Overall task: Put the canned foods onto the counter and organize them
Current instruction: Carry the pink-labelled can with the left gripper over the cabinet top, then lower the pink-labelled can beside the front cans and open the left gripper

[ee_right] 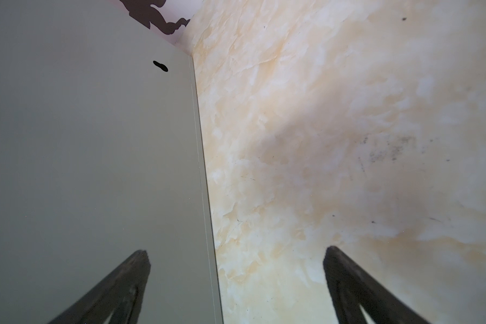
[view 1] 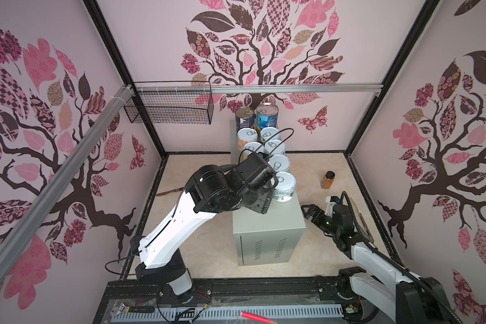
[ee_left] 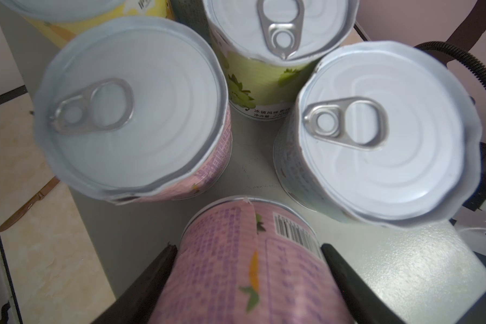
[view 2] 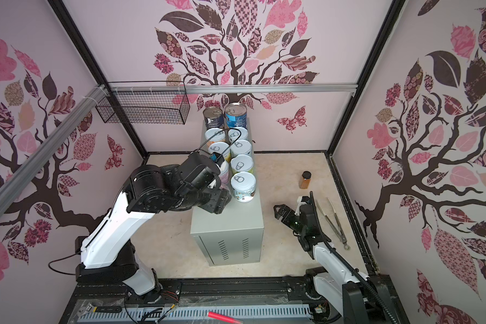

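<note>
Left wrist view: pink-labelled can (ee_left: 236, 277) is clamped by left gripper (ee_left: 248, 247) at the counter (ee_left: 404, 269) left edge, lid cut off, contact indiscernible. Right gripper (ee_right: 237, 251) is spread wide, empty.

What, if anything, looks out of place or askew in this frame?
Nothing spilled or toppled: the cans on the counter stand upright in two rows, and the left gripper holds a pink can. Only stray non-task items sit on the floor: amber jar, tongs, brown knife.
</note>
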You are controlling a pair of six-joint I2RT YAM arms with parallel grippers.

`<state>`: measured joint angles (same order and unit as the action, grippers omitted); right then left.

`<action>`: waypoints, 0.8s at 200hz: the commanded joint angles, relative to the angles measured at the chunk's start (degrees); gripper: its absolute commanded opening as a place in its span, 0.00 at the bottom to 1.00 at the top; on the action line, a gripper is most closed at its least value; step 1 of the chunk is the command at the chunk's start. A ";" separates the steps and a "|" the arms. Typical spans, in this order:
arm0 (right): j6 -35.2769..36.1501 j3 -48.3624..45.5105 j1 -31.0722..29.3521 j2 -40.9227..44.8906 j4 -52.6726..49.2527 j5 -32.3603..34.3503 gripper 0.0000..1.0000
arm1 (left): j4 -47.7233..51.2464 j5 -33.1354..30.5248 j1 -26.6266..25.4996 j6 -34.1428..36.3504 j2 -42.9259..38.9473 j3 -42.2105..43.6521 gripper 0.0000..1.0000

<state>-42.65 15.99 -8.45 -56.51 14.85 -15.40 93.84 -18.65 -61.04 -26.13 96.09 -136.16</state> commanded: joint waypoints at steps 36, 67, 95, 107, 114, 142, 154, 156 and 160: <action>-0.35 -0.35 -0.02 1.22 0.38 -1.21 1.00 | 6.81 -3.00 -0.14 0.33 1.63 -4.72 0.73; -0.11 -0.22 0.01 1.55 0.04 -1.21 1.00 | 6.79 -3.97 -0.14 0.74 1.74 -6.42 0.92; 0.46 0.07 -0.02 1.89 -0.70 -0.97 1.00 | 6.46 -4.21 -0.14 0.83 0.97 -7.24 0.92; 0.63 0.03 -0.03 1.98 -0.95 -0.86 1.00 | 6.15 -4.47 -0.14 0.82 0.34 -7.52 0.92; 0.81 0.17 0.01 1.99 -1.11 -0.86 1.00 | 5.74 -4.58 -0.14 0.90 -0.34 -7.23 0.92; 1.88 1.33 0.01 2.98 -3.11 -0.45 1.00 | 3.50 -3.23 -0.14 1.02 -4.15 -5.15 0.92; 2.52 1.99 -0.02 3.97 -4.51 0.35 1.00 | 2.59 -2.58 -0.07 0.91 -6.27 -3.46 0.92; 2.61 2.06 -0.04 4.18 -4.82 0.47 1.00 | 2.47 -2.59 -0.12 0.95 -6.62 -3.20 0.92; 2.89 2.32 -0.04 4.62 -5.41 0.87 1.00 | 2.12 -2.50 -0.14 0.88 -7.35 -2.53 0.92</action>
<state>-41.80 15.68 -8.45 -54.26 12.99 -16.10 94.56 -21.78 -61.06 -25.45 93.95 -140.92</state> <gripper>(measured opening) 0.999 0.924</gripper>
